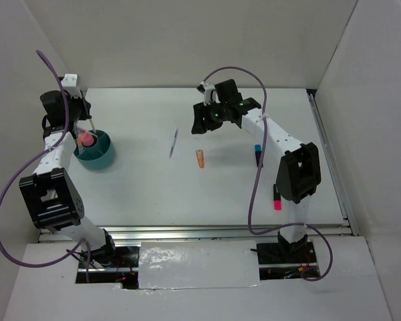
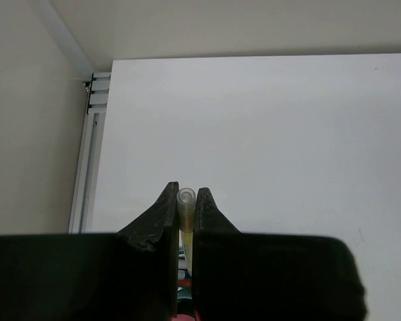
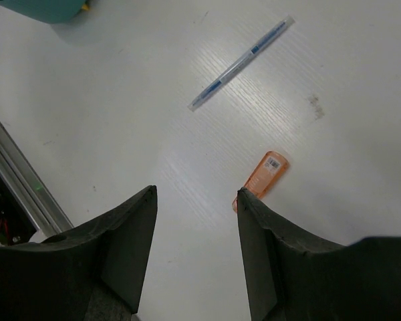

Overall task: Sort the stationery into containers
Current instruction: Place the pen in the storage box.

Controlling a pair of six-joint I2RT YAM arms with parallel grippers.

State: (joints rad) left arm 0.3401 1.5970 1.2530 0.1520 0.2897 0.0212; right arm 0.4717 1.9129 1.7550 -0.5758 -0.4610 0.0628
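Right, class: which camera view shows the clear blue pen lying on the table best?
The right wrist view: the blue pen lies whole and close, its markings visible. The top external view shows only a thin sliver; the left wrist view shows only a tip of it at the right edge.

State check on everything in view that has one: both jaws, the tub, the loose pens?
Left jaws: shut on a yellowish pen.
Right jaws: open, empty.
Teal tub: upright, pink-capped item inside.
Thin blue pen: lying loose on the table.
Orange highlighter: lying loose below the right jaws, not gripped.
Blue-capped marker: lying loose, partly hidden.
Pink marker: lying loose.
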